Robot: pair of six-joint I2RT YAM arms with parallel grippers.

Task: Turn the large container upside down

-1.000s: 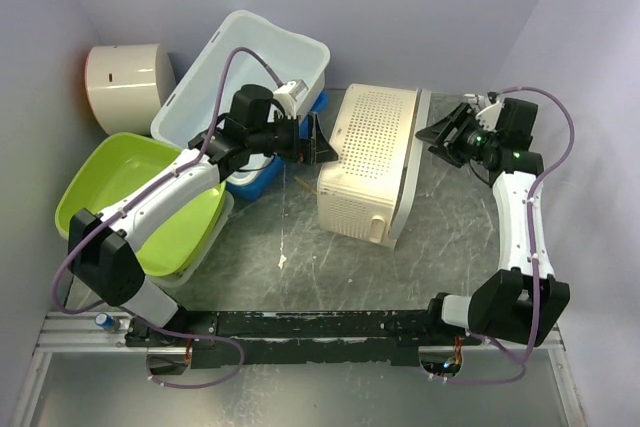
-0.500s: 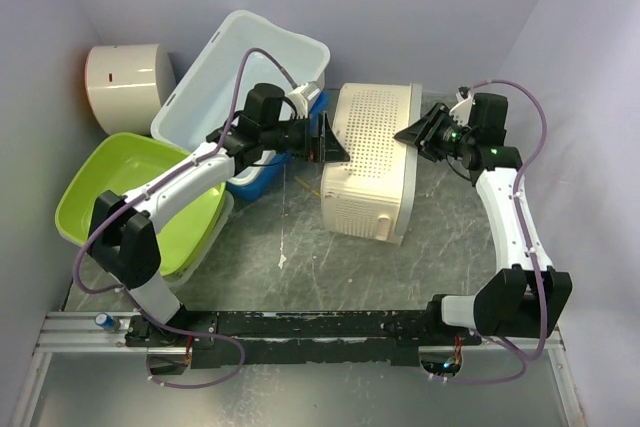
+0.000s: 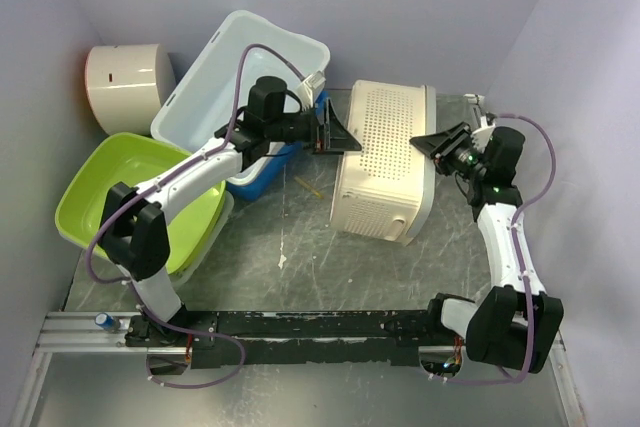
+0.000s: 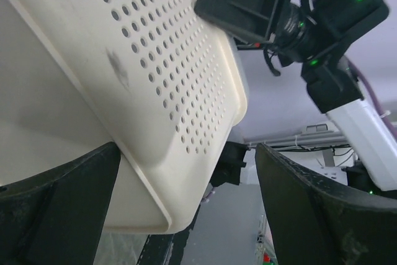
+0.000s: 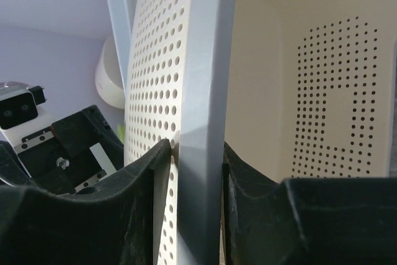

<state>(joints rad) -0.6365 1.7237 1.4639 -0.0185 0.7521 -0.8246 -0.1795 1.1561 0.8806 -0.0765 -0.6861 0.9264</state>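
Cream basket point(image 3: 385, 152) farther right than a second ago, right hand point(image 3: 420, 143) tight on its rim, left hand point(image 3: 345, 133) spread.

The cream basket point(image 3: 385, 162) shifted right; right gripper point(image 5: 192, 153) seemingly now grips it.

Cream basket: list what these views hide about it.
- Top external: cream basket hides its own underside.
- Left wrist: whether the open left gripper touches the basket.
- Right wrist: pads of the right gripper behind the clamped rim; basket's far end cut off.
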